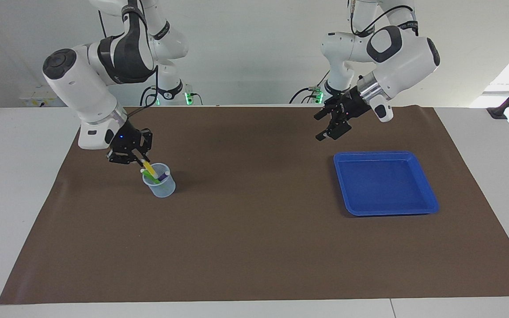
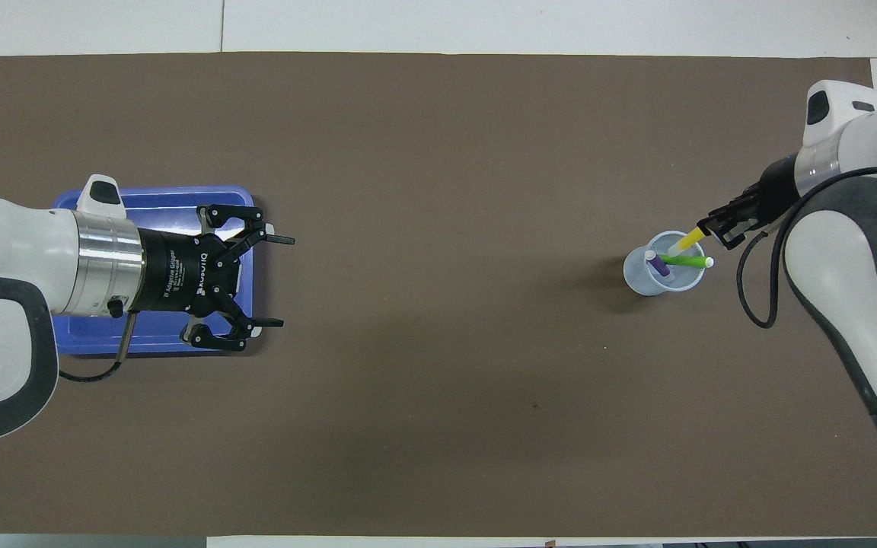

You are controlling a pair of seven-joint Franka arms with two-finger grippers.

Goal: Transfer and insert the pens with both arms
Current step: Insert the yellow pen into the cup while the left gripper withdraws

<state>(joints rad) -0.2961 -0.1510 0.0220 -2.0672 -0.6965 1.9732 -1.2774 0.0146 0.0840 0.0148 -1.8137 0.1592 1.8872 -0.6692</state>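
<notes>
A clear plastic cup (image 1: 162,187) stands on the brown mat toward the right arm's end; it also shows in the overhead view (image 2: 640,275). The green pen (image 1: 150,177) (image 2: 686,261) and the purple pen (image 1: 163,177) (image 2: 658,266) lean inside it. My right gripper (image 1: 141,160) (image 2: 711,227) is shut on the upper end of the yellow pen (image 1: 149,168) (image 2: 687,242), whose lower end is inside the cup. My left gripper (image 1: 318,128) (image 2: 283,281) is open and empty, raised over the mat by the blue tray's edge.
A blue square tray (image 1: 385,183) (image 2: 164,199) lies empty on the mat toward the left arm's end. The brown mat (image 1: 254,229) covers most of the white table. My two arms with green-lit bases stand at the robots' edge.
</notes>
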